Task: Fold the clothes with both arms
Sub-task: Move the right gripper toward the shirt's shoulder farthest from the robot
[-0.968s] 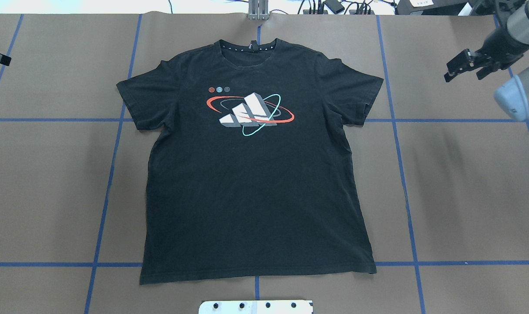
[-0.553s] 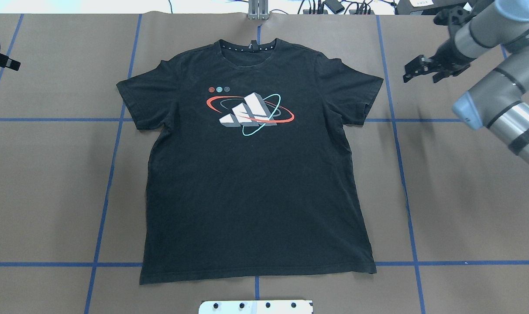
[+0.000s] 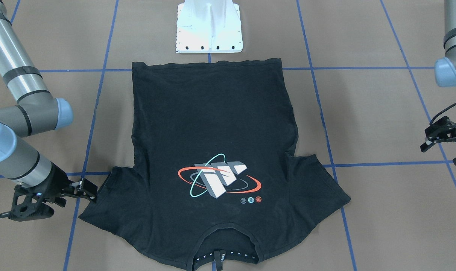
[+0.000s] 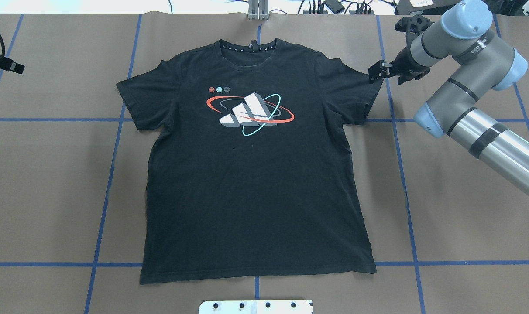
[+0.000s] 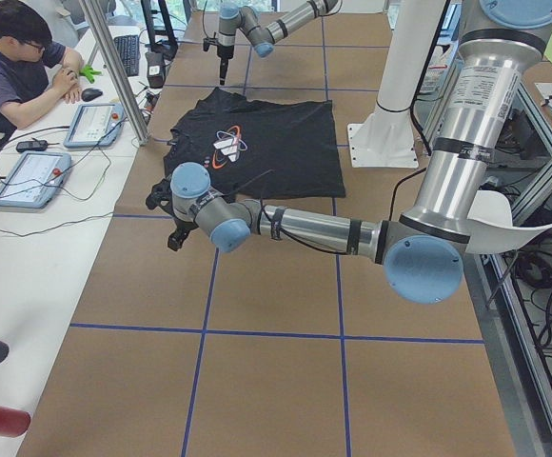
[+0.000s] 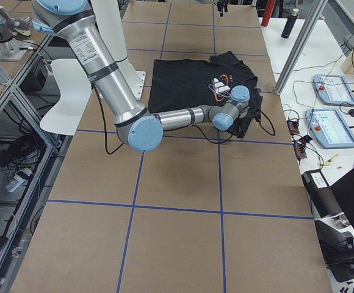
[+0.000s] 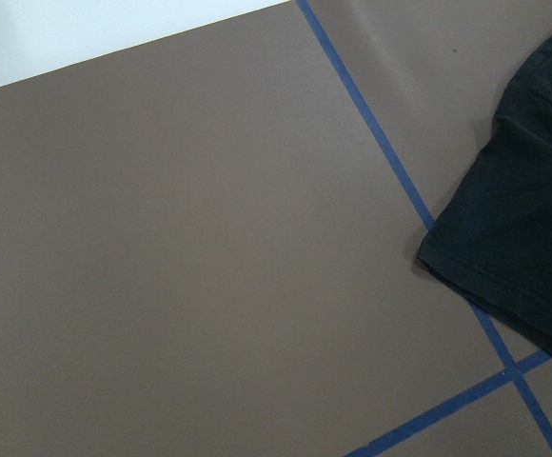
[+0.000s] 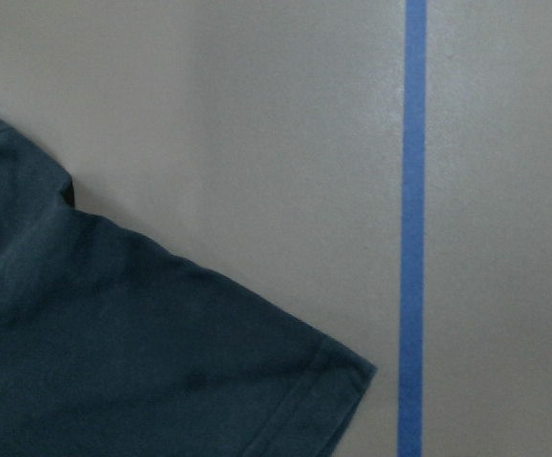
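The black T-shirt (image 4: 251, 183) lies flat, print side up, with its orbit logo (image 4: 249, 113) and its collar toward the far edge. It also shows in the front-facing view (image 3: 213, 124). My right gripper (image 4: 384, 75) is open and empty, just above the tip of the shirt's right sleeve (image 8: 143, 352); in the front-facing view the gripper (image 3: 77, 195) is at that sleeve's edge. My left gripper (image 3: 442, 154) is open and empty, well away from the left sleeve (image 7: 523, 219), at the overhead view's left edge (image 4: 11, 65).
The brown table cover carries a grid of blue tape lines (image 4: 397, 144). The white bolted pedestal base (image 3: 209, 26) stands at the near edge by the shirt's hem. Cables and plugs (image 4: 334, 6) lie along the far edge. An operator (image 5: 19, 67) sits at a side table.
My right arm has swung in from the right edge toward the shirt, bringing its gripper to the right sleeve's tip. My left gripper has edged slightly inward. The shirt has not moved.
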{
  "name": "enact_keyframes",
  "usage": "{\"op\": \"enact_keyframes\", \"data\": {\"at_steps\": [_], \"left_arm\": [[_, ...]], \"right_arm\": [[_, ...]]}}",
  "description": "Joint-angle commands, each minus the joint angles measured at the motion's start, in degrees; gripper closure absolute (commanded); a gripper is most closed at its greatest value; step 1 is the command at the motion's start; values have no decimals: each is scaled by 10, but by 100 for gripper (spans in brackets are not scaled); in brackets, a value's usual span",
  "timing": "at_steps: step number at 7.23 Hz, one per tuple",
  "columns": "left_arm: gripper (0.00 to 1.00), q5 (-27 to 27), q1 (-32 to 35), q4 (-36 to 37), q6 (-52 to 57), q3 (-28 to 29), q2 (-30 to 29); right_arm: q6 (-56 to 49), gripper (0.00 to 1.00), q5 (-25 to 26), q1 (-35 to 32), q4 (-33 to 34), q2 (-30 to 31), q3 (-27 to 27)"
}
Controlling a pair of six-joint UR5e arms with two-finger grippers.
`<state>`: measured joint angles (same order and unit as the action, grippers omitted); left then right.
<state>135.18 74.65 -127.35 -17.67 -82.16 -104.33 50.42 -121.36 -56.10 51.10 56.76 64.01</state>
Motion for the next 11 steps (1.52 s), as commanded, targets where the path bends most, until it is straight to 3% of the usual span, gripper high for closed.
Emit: {"op": "enact_keyframes", "data": {"at_steps": [1,3,5,11], "left_arm": [[0,0,-1,0,1,3,0],[0,0,-3,0,1,4,0],[0,0,-4,-1,1,4,0],[0,1,-4,-1,2,3,5]], "right_arm": [[-2,11,13,8,-71,-13,-57],[-29,18,23,8,-84,-11,-71],[-45,40,24,8,-84,-11,-78],[-70,73,24,6,-84,-12,-78]]}}
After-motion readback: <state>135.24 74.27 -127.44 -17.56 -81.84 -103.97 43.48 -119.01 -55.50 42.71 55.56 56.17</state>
